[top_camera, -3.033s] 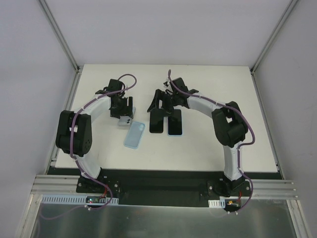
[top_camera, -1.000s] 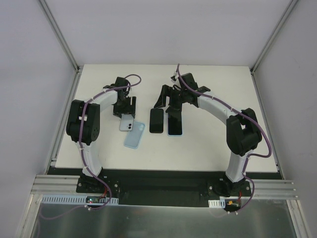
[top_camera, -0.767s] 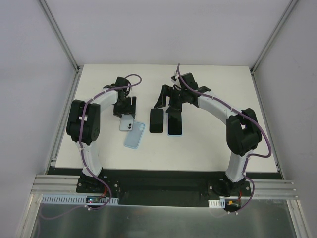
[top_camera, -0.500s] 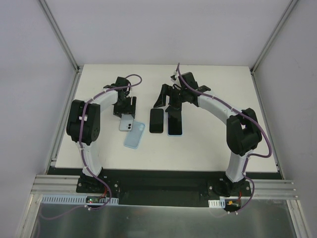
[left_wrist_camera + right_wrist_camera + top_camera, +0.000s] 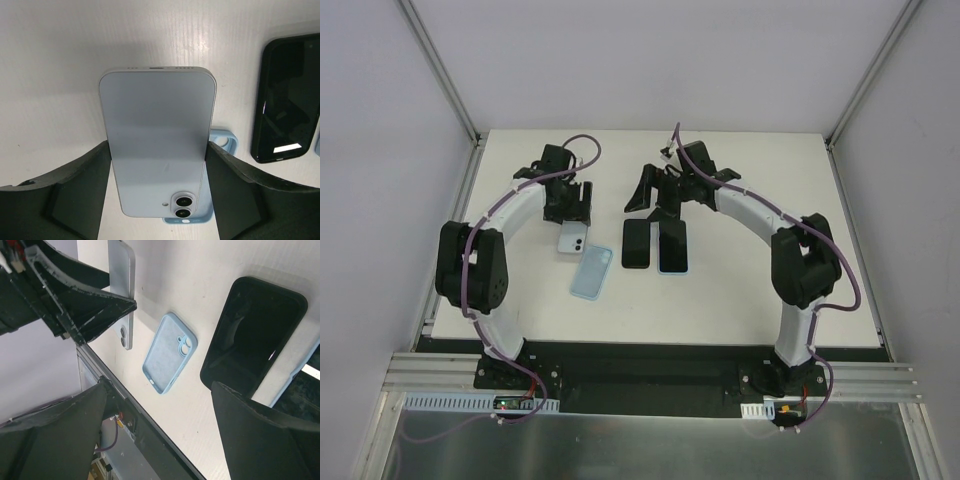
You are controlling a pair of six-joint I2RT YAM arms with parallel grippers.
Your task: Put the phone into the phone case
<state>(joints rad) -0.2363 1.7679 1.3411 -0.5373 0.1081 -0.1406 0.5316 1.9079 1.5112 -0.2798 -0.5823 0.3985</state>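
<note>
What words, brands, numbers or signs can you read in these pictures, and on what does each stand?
None can be read.
The light blue phone shows a plain back, no logo visible.
The light blue case and black case carry no lettering.
Any marks on the small board at the left arm's base are too small to read.

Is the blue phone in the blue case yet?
No: the blue phone stands tilted up in the left tool, and the blue case lies empty on the table.
</note>
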